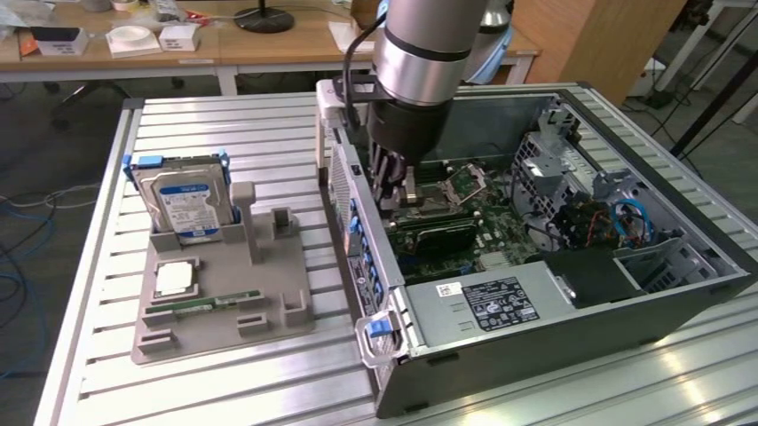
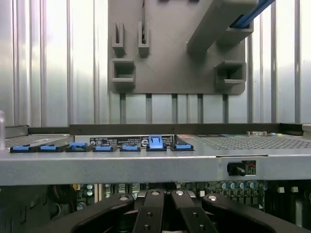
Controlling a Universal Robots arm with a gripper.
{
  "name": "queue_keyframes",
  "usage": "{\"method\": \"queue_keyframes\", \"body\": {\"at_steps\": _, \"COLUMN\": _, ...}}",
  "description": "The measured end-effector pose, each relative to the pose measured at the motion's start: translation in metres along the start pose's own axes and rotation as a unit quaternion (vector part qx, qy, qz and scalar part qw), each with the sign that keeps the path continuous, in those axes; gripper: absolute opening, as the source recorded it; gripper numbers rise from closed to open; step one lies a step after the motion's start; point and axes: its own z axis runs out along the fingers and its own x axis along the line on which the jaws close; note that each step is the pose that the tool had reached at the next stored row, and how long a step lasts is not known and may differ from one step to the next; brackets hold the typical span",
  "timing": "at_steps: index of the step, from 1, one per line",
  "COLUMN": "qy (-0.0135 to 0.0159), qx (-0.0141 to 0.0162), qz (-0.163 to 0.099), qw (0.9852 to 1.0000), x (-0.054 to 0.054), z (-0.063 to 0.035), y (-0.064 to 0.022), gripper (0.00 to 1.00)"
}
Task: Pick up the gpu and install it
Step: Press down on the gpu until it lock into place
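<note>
**Figure.** Gripper [image 1: 400, 197] lowered into the open computer case [image 1: 663, 306], its fingers [image 2: 148, 213] clenched together over the motherboard [image 1: 498, 240]. Whether anything is pinched between them cannot be told.

- **The gpu** [image 1: 436, 234]: inside the case, lying across the motherboard just beside the fingertips. The dark cooler face and a strip of green board are visible. Contact with the gripper cannot be told.
- **Other case contents:** the CPU socket [image 1: 468, 182], near the gripper and deeper in the case than the gpu. The power supply [image 1: 492, 302], with a white-printed label, sits against the case wall nearest the camera in the exterior view. Blue cables [image 1: 634, 222] lie at the case end farthest from the gripper.
- **Case edge:** a row of blue latches [image 2: 155, 142] runs along the rim beside the gripper.
- **Outside the case:** a grey holder tray [image 1: 279, 324] rests on the slatted metal table [image 1: 95, 266], near the latch side of the case.
- **Tray contents:** a silver hard drive [image 1: 184, 200] with a blue label, standing upright; a processor chip [image 1: 176, 278], lying flat; and a narrow green memory stick [image 1: 201, 303], standing on its long edge beside the chip.
</note>
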Motion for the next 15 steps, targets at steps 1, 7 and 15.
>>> {"method": "queue_keyframes", "body": {"at_steps": 1, "qy": -0.0008, "qx": 0.0001, "qz": 0.0, "qw": 1.0, "x": 0.0, "z": 0.0, "y": -0.0005, "gripper": 0.11}}
{"method": "queue_keyframes", "body": {"at_steps": 7, "qy": -0.0063, "qx": 0.0006, "qz": 0.0, "qw": 1.0, "x": -0.0001, "z": -0.0002, "y": -0.0036, "gripper": 0.11}}
{"method": "queue_keyframes", "body": {"at_steps": 15, "qy": -0.0079, "qx": 0.0005, "qz": 0.0, "qw": 1.0, "x": -0.0001, "z": -0.0003, "y": -0.0043, "gripper": 0.11}}
